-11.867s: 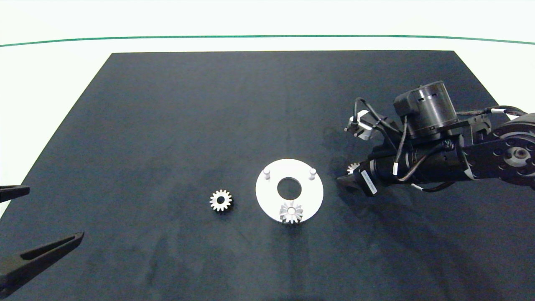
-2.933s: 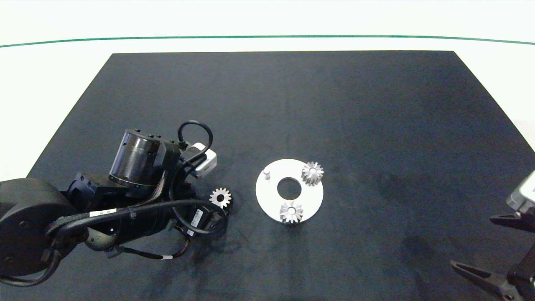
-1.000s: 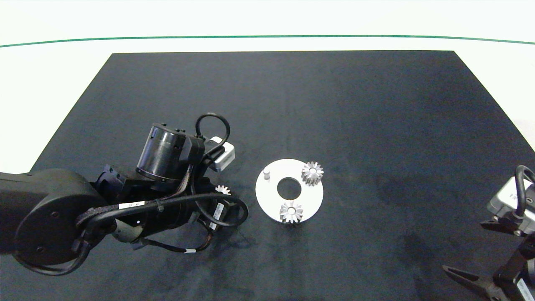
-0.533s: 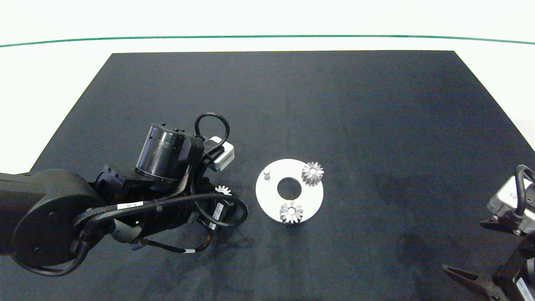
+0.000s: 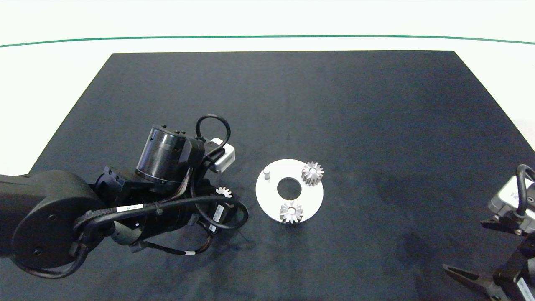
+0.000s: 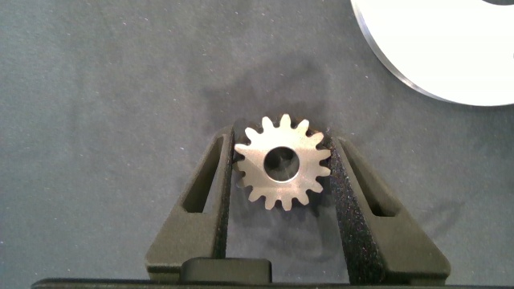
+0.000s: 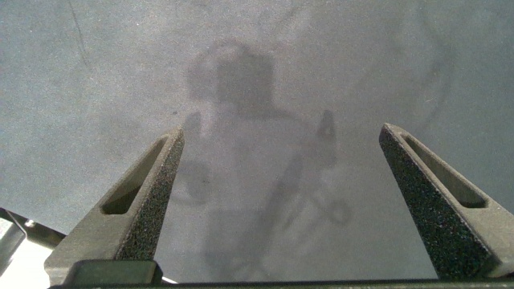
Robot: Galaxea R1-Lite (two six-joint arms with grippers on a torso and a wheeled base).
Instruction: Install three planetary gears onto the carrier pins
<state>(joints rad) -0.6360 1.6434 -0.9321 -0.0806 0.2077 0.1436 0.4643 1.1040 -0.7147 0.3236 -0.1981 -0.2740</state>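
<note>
While we close in:
Third gear [image 6: 283, 163]: flat on the mat, between the left gripper [image 6: 281, 172] fingers, which pinch its teeth.
Handling: we judge it stiff, slick metal; grip opposite tooth tips.
Carrier disc [image 5: 313, 196]: just beyond the fingertips, one pin [image 5: 267, 173] bare.
Right gripper [image 7: 281, 193]: spread wide, parked.

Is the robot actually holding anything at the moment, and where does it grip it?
Yes: the left gripper is clamped on the third planetary gear, its fingers pressing the toothed rim on opposite sides. The right gripper is open and holds nothing.
</note>
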